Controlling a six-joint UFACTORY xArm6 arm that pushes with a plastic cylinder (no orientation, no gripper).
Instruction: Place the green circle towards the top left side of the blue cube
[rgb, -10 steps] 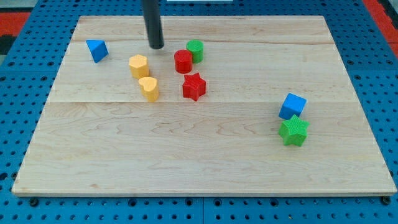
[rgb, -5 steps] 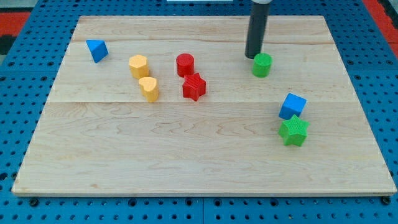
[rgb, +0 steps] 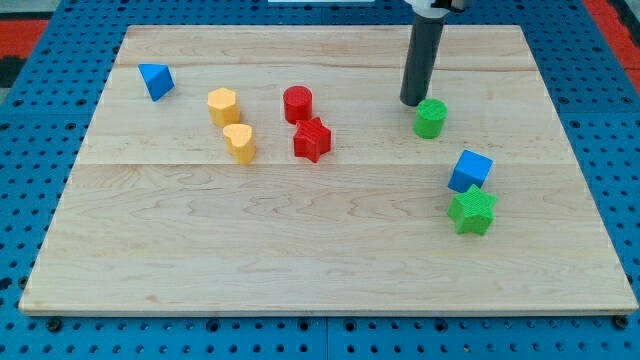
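The dark rod's tip (rgb: 412, 102) rests on the pale wooden worktop (rgb: 300, 240), just up-left of the small green circle block (rgb: 430, 118). That block sits up-left of the blue cube (rgb: 469, 170), apart from it. The tool is a bare rod, grasping nothing. No writing is readable.

This looks like a robotics lab bench, not a home or shop. A pale wooden board (rgb: 330, 250) fills most of the frame, laid on a blue perforated panel (rgb: 40, 330) with regular rows of holes, the kind used for fixing test rigs. A strip of red shows in the upper corners. Small bright plastic blocks are scattered across the board, and a dark rod (rgb: 420, 65) comes down from the top right of centre.
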